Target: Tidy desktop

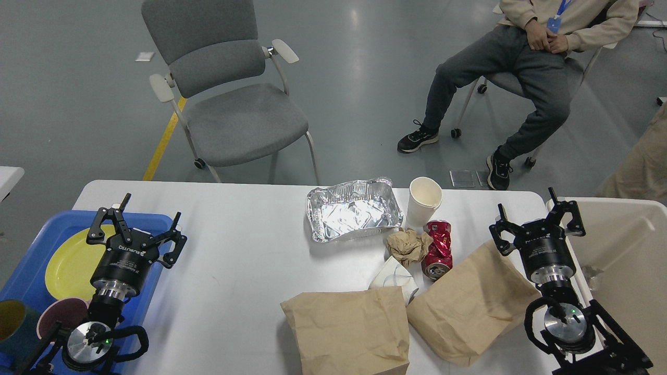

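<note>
The table [239, 271] fills the lower half of the head view, a broad white smooth top with rounded corners; it is stiff and stays put, so tidying it means lifting off the litter, not shifting the top itself. To its right stands a cream bin [630, 250], touching the table's edge or just beside it, and on the left a blue tray [36, 271] holds a yellow plate [70, 263] and two cups near the bottom corner. Of the litter, two brown paper bags lie flat near the front: the middle bag [346, 330] and the right bag [469, 307], light and limp, probably best pinched at an edge. Behind them sits a foil tray [354, 208], thin and easily crushed, so its rim looks like the place to grip. A white paper cup [424, 200] stands upright beside it, with a dented red can [437, 247] lying in front, touching a crumpled brown paper [407, 246]; a white mask-like piece [393, 276] lies near the middle bag. These sit close together, so reaching one may nudge its neighbours. The left hand [134, 229] hovers over the tray's right edge, fingers spread and empty; the right hand [536, 221] hangs between the right bag and the bin, also spread and empty.
</note>
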